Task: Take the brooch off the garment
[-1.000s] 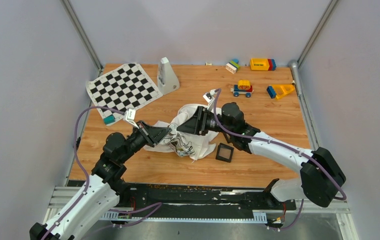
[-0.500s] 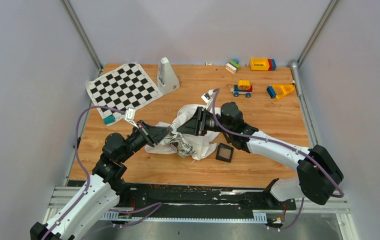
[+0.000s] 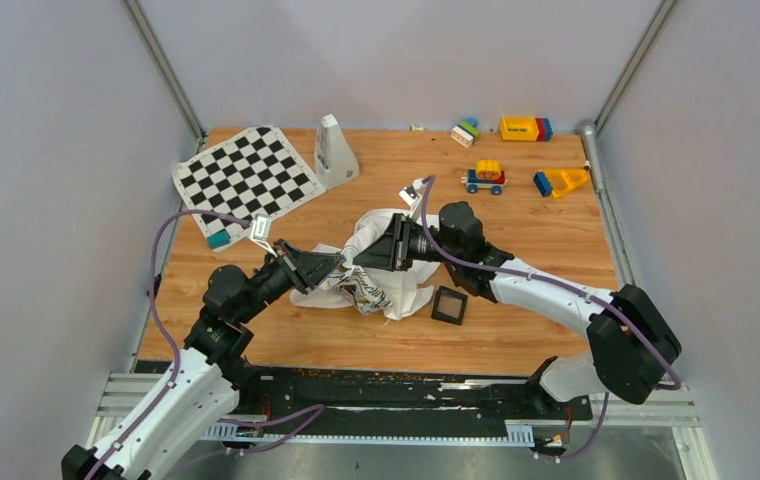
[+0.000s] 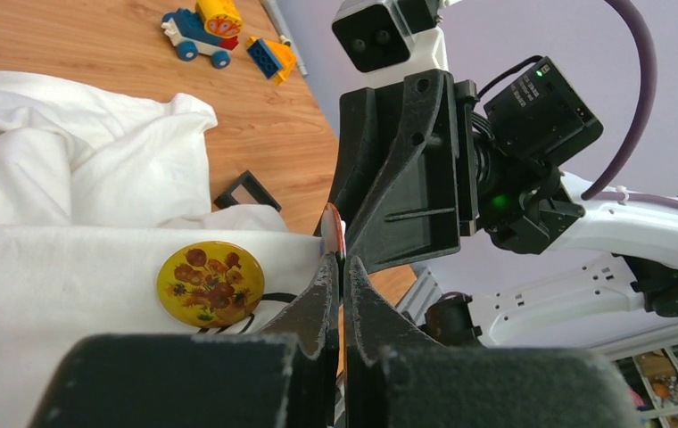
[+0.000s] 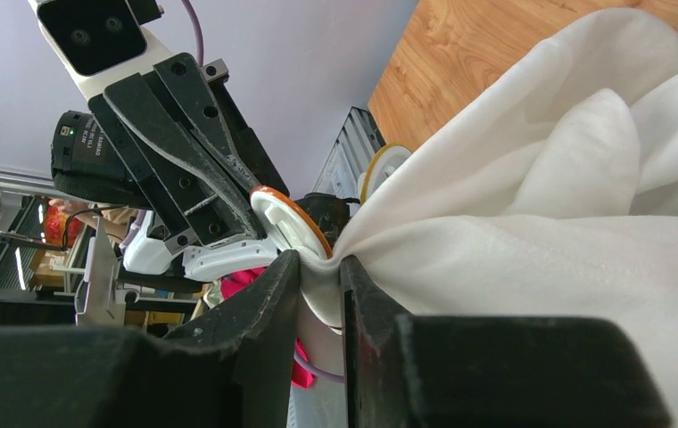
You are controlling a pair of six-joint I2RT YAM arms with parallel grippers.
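Left gripper (image 4: 336,267): jaws pressed together on orange-rimmed disc (image 5: 284,218) edge
Right gripper (image 5: 319,267): pinching T-shirt (image 5: 541,223) fold
Sunflower brooch (image 4: 210,283): on T-shirt

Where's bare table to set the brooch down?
Bare wood: near strip between garment and table edge, left of the black frame; also between toy car and right arm. Crowded around garment, far edge toys.

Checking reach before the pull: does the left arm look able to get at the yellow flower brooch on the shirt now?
Probably yes: the yellow flower brooch sits uncovered on the garment, right beside the left hand. But that hand is shut on an orange-rimmed disc.
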